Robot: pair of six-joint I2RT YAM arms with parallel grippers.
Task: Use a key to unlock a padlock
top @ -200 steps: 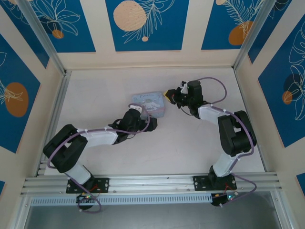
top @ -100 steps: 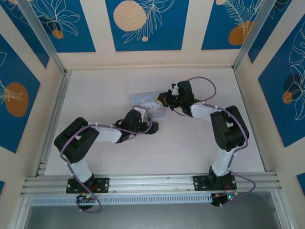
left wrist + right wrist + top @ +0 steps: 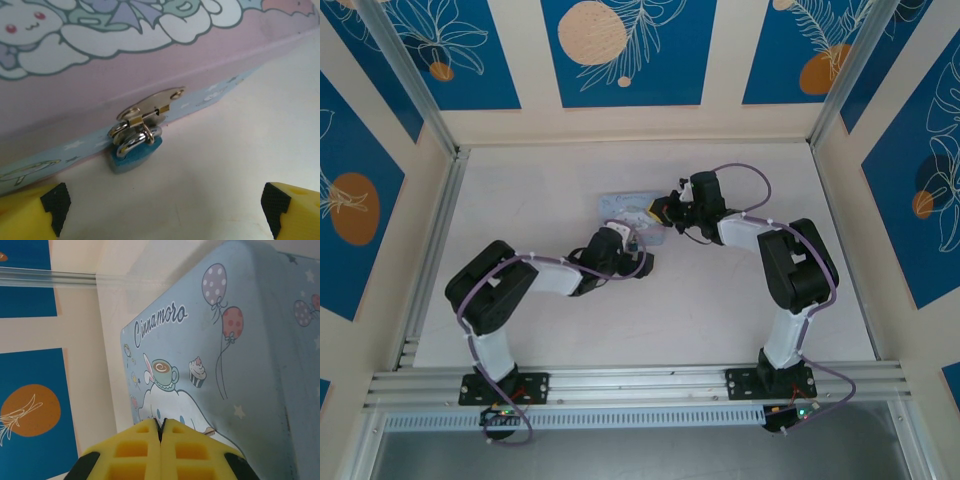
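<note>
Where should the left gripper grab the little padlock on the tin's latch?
Probably take the padlock by its blue body's two sides, coming in low from the table in front. The shackle is looped through the latch and the tin sits behind, so only the body hangs free.

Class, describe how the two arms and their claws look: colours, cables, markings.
The left arm and right arm have black joints, white links and a purple cable. The left claw and right claw have yellow fingers with black corner patches; the right's show square recesses.
</note>
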